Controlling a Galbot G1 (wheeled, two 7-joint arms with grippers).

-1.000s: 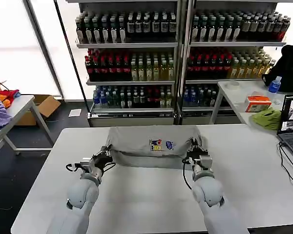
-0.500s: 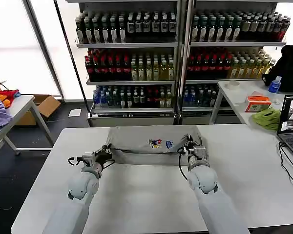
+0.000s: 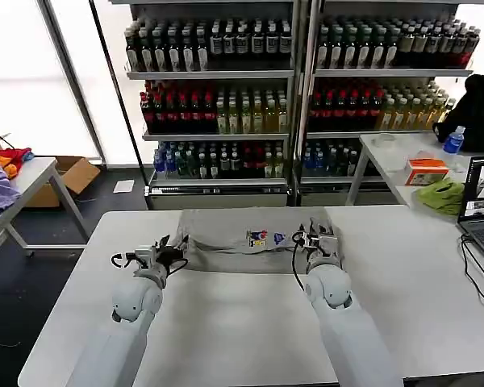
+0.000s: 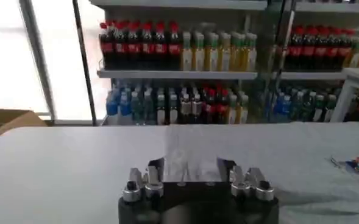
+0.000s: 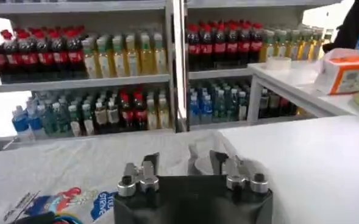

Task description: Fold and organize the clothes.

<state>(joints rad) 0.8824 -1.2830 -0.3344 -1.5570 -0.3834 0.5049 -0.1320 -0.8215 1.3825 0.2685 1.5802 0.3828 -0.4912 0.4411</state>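
T-shirt [image 3: 254,236] folded at 12 o'clock on table [image 3: 226,322], left gripper [image 3: 171,251] & right gripper [image 3: 316,239] each open at a shirt edge.

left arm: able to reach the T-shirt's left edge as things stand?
Probably yes. The left gripper is already at the left edge of the grey T-shirt on the table, with nothing between them.

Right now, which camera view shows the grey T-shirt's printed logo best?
The head view: the logo sits whole on the T-shirt. The right wrist view cuts it off beside the right end effector; the left wrist view catches its edge.
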